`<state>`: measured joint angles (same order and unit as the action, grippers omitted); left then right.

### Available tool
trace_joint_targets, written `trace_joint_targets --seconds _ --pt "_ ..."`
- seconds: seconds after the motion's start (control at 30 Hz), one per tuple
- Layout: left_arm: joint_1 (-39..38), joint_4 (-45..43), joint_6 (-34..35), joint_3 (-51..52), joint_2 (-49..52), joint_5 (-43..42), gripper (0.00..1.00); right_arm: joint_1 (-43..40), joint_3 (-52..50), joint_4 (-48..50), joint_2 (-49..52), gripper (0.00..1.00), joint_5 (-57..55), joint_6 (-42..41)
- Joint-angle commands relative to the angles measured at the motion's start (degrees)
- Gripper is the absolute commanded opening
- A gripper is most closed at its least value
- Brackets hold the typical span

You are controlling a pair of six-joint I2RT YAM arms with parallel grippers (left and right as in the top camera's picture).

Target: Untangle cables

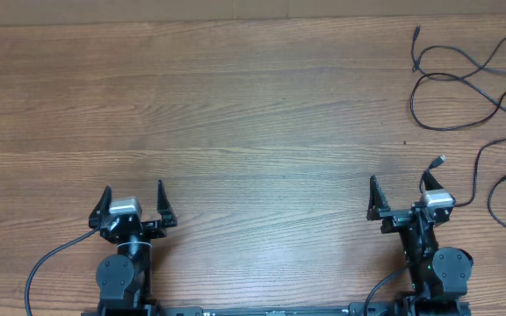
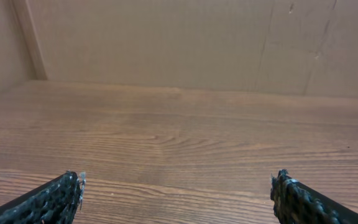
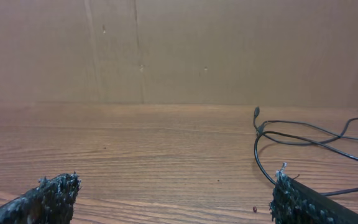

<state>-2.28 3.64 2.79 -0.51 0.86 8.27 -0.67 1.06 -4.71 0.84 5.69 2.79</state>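
Now both arms sit at the near edge of the counter point(image 1: 235, 105): L arm point(image 1: 123, 268) toward the left, R arm point(image 1: 446, 268) toward the right. Left jaws are released and spread wide w/ nothing btwn them. Its wrist view shows only bare wood ahead and a brown wall point(image 2: 166, 43) at the back. Right jaws are released too, wide apart, gripping nothing. Cables point(image 1: 464, 77) lie loose on the counter's far right: thin black loops crossing each other, some running off the right edge of the overhead view. They are well apart from the left jaws. One plug point(image 1: 440, 161) lies just beside the right jaws' outer side; touching or not, can't tell. In the R wrist view the loops sit ahead and to the right, flat on the wood.
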Motion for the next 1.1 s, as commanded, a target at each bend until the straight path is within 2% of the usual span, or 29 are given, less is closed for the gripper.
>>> trace_joint_targets --seconds 0.0,0.5,0.83,1.07 --pt "-0.4 0.0 -3.3 0.3 -0.7 0.9 1.00 0.3 -0.6 0.3 -0.7 1.00 -0.5 0.1" --pt "-0.4 0.1 -1.0 0.3 -0.7 0.5 1.00 0.3 -0.6 0.3 -0.7 1.00 -0.5 0.1" --pt "-0.4 0.2 4.6 0.3 -0.7 0.5 1.00 0.3 -0.6 0.3 -0.7 1.00 -0.5 0.1" --pt "-0.4 0.2 4.5 0.3 -0.7 0.3 1.00 0.3 -0.6 0.3 -0.7 1.00 -0.5 0.1"
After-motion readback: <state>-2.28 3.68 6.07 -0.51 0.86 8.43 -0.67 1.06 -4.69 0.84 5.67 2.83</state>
